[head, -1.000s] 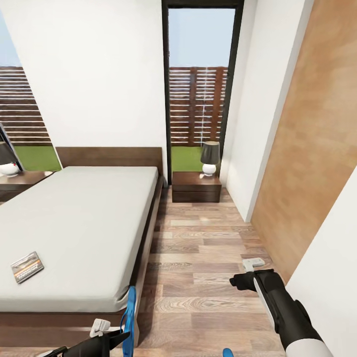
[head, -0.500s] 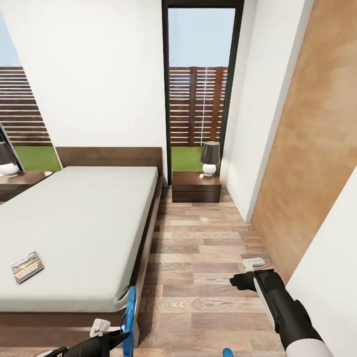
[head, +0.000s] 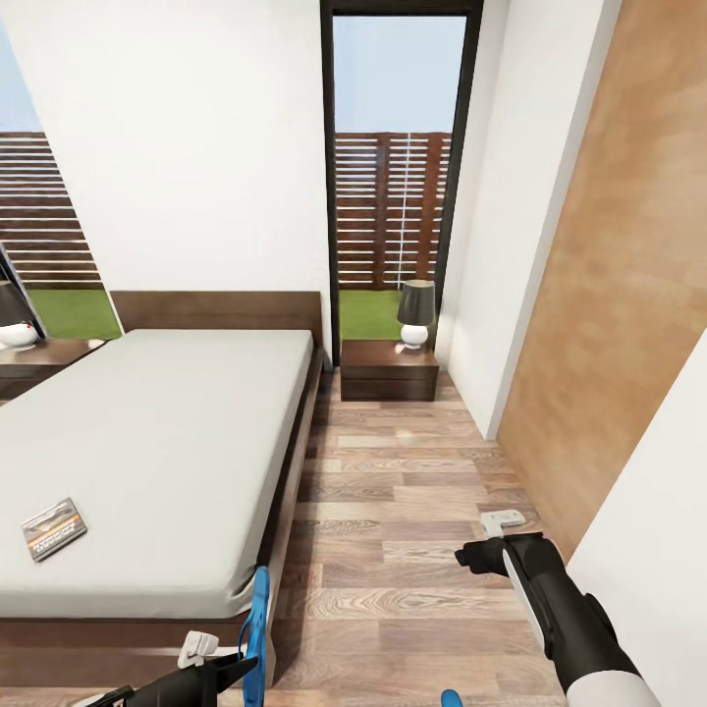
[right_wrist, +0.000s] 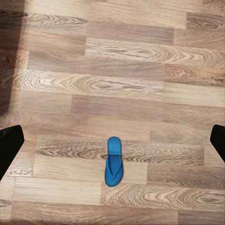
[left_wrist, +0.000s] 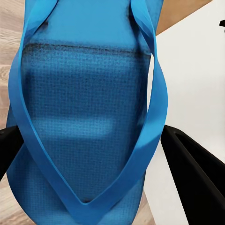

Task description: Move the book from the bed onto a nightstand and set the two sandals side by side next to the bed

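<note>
My left gripper (head: pixel 228 672) is shut on one bright blue sandal (head: pixel 256 628), holding it on edge by the bed's (head: pixel 167 442) near corner. Up close, this sandal (left_wrist: pixel 84 117) sits between the black fingers (left_wrist: pixel 197 180). The other sandal (right_wrist: pixel 113 161) lies flat on the wood floor, and its tip (head: pixel 451 698) shows at the bottom edge. My right gripper (head: pixel 474 559) hangs open over the floor, and this gripper (right_wrist: pixel 112 140) is well above that sandal. The book (head: pixel 54 528) lies on the mattress near the left front. One nightstand (head: pixel 389 368) stands beyond the bed.
A second nightstand (head: pixel 39 358) with a lamp is at the far left. A black-shaded lamp (head: pixel 415 312) stands on the right nightstand. A white wall and wood panel (head: pixel 609 324) close in on the right, leaving a floor aisle (head: pixel 393 491) beside the bed.
</note>
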You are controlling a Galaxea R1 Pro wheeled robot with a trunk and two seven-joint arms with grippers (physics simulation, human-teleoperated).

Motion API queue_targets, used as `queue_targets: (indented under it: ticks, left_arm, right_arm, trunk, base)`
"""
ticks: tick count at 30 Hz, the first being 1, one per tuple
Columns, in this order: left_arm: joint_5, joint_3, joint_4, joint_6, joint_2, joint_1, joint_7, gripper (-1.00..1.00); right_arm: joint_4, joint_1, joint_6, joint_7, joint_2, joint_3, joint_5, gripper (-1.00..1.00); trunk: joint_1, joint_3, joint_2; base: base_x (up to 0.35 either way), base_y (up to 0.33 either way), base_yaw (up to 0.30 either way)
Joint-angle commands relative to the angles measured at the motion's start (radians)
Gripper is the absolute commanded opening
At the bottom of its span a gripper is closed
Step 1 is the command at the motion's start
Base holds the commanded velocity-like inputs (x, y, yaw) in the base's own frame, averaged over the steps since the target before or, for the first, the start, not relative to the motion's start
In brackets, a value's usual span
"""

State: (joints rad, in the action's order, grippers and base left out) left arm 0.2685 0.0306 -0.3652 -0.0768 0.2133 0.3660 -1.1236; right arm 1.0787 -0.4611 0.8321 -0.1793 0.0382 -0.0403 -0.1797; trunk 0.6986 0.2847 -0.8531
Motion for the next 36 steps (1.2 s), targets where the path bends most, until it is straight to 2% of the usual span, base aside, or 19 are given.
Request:
queue_targets:
  ticks: [1,36]
  left_arm:
    - [0.003,0.002,0.000,-0.009,0.000,0.001,-0.004,-1.00]
    - [0.004,0.002,0.000,-0.009,-0.004,0.001,0.002,-1.00]
  right_arm:
    - [0.001,-0.001,0.004,-0.009,0.000,-0.001,-0.011,1.00]
    - [0.001,-0.001,0.004,-0.008,-0.001,-0.001,-0.011,1.00]
  trunk:
    - [0.000,0.001,-0.001]
    - [0.000,0.001,-0.001]
  base:
    - [0.000,0.000,0.000]
    - [0.000,0.000,0.000]
